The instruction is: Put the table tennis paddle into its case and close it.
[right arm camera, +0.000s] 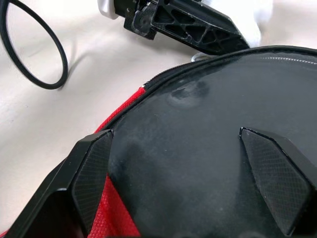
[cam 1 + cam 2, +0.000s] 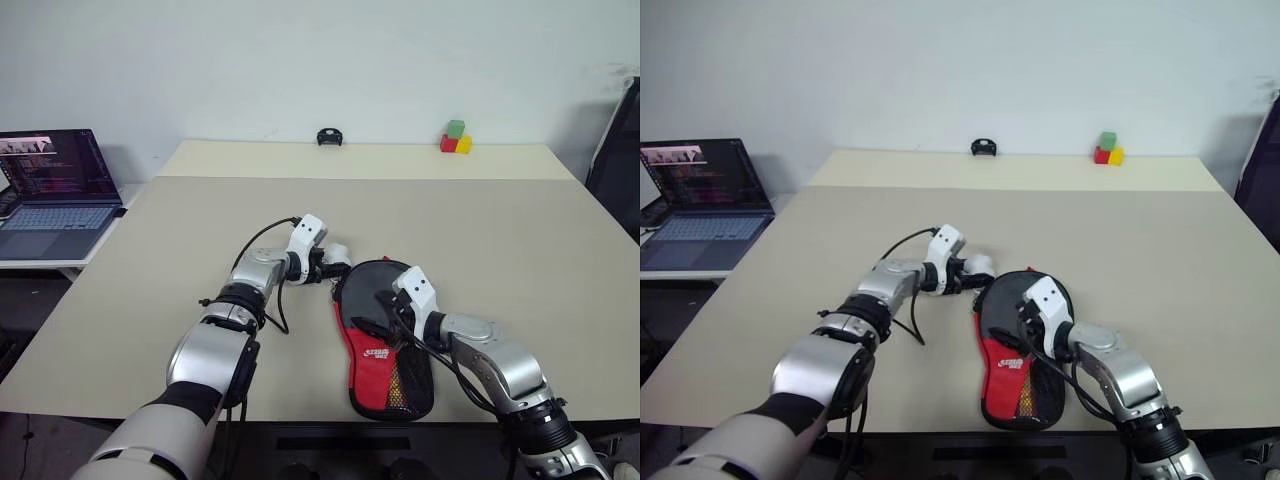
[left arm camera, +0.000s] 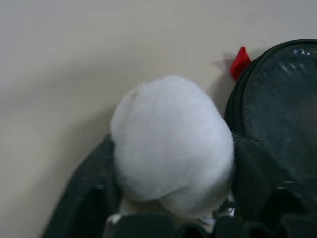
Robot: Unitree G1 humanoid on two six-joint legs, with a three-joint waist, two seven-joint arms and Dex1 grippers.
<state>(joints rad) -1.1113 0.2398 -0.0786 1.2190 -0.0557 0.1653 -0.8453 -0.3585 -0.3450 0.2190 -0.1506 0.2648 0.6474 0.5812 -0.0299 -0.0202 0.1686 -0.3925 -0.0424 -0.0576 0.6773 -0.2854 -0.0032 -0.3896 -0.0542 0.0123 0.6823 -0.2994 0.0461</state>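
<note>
1. Case point(image 2: 385, 345) lay on worktop point(image 2: 520, 260) near its front edge; round black cover lay over the head end.
2. Left gripper point(image 2: 335, 262) had jaws around white ball point(image 3: 171, 144) beside case; grip unclear.
3. Right gripper point(image 1: 193, 173) over case's black cover; jaws wide apart, holding nothing.

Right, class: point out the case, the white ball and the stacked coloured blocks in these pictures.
case point(image 2: 377, 362), left eye view, on its red panel.
white ball point(image 3: 171, 141), left wrist view, on the middle of its fluffy surface.
coloured blocks point(image 2: 456, 128), left eye view, on the green top block.
</note>
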